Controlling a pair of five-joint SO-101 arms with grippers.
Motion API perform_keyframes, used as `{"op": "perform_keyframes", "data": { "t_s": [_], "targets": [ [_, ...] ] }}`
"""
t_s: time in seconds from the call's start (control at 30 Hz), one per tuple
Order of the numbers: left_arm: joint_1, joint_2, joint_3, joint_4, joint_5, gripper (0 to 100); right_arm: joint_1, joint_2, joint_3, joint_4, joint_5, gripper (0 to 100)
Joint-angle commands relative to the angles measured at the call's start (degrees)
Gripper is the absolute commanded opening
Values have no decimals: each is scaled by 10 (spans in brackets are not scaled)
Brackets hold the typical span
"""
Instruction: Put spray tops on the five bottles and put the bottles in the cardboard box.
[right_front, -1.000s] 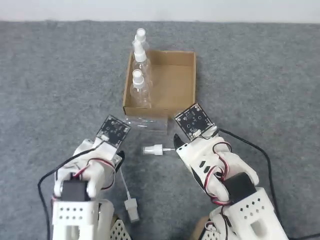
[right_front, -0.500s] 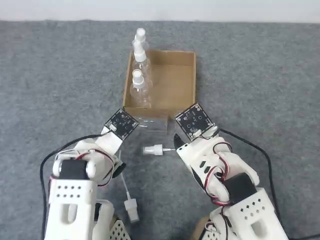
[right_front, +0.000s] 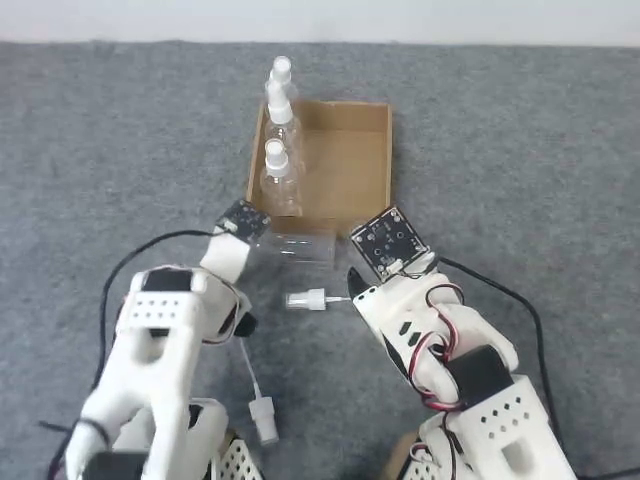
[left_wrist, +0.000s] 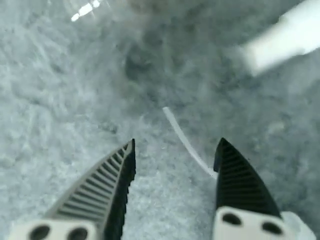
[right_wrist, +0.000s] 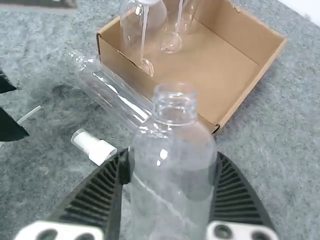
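From above, the cardboard box (right_front: 345, 165) sits at 12 o'clock from the middle of the grey tabletop (right_front: 520, 150). Three bottles with spray tops on stand in a line along the box's 9 o'clock wall: the near bottle (right_front: 280, 180), the middle bottle (right_front: 283, 118) and the far bottle (right_front: 281, 72). The far bottle is at the box's 11 o'clock corner, and I cannot tell if it is inside. The lying bottle (right_front: 300, 247) has no top and rests on its side just beside the box's 6 o'clock wall. The loose spray top (right_front: 307, 299) lies at 6 o'clock from it. The second spray top (right_front: 263, 415) lies at 7 o'clock on the tabletop, beside my left arm (right_front: 165, 330). My right arm (right_front: 440, 345) comes in from 5 o'clock, and its tip is just beside the loose spray top.

From my left wrist, my left hand (left_wrist: 175, 145) is part open and holds nothing. A thin tube (left_wrist: 185, 142) lies on the tabletop between my fingers. Past it is a white thing (left_wrist: 285, 37), too blurred to name.

From my right wrist, my right hand (right_wrist: 170, 159) is closed tight around the open-necked bottle (right_wrist: 172, 125), which stands upright between my fingers. Beyond it lie the loose spray top (right_wrist: 95, 146), the lying bottle (right_wrist: 110, 92) and the cardboard box (right_wrist: 240, 55).
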Motion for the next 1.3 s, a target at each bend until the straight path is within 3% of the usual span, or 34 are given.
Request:
{"op": "perform_keyframes", "data": {
  "t_s": [0.0, 0.33, 0.77, 1.1, 1.27],
  "targets": [
    [-38, 62, -73, -18, 13, 239, 7, -15, -11, -15, -1, 133],
    [-118, 169, -119, -18, -26, 239, 7, -15, -11, -15, -1, 133],
    [-261, 170, -145, -12, -61, 239, 7, -15, -11, -15, 0, 134],
    [-249, 170, -248, 124, -96, 239, 7, -15, -11, -15, 0, 135],
    [-217, 170, -252, 144, -98, 240, 7, -15, -11, -15, 0, 135]
  ]
}}
